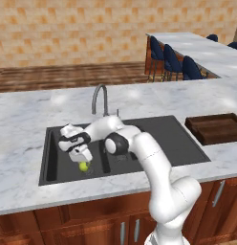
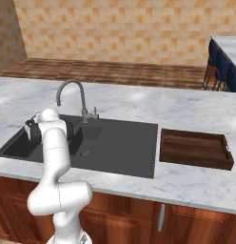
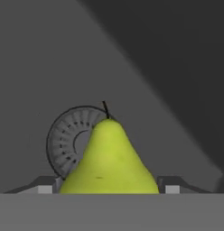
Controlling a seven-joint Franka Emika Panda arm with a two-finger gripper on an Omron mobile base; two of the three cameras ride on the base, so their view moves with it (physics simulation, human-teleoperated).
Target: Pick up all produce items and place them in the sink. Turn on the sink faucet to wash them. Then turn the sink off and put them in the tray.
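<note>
Small yellow-green pear-shaped fruit [image 3: 108, 160]: sits between the 2 light grey fingertips [image 3: 172, 188] of the white gripper [image 1: 83, 165], stem end pointing away, round drain grate [image 3: 68, 140] beyond. Fingers spread wide, flanking the fruit; squeezing contact not discernible. Low inside dark grey sink [image 1: 173, 136], presumably for washing.

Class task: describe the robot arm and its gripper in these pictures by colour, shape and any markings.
The arm is made of glossy white, rounded, tube-like segments with dark grey joints between them. A dark band rings the wrist above the white gripper. Its two fingers end in small grey tips. No cables or markings can be seen.
</note>
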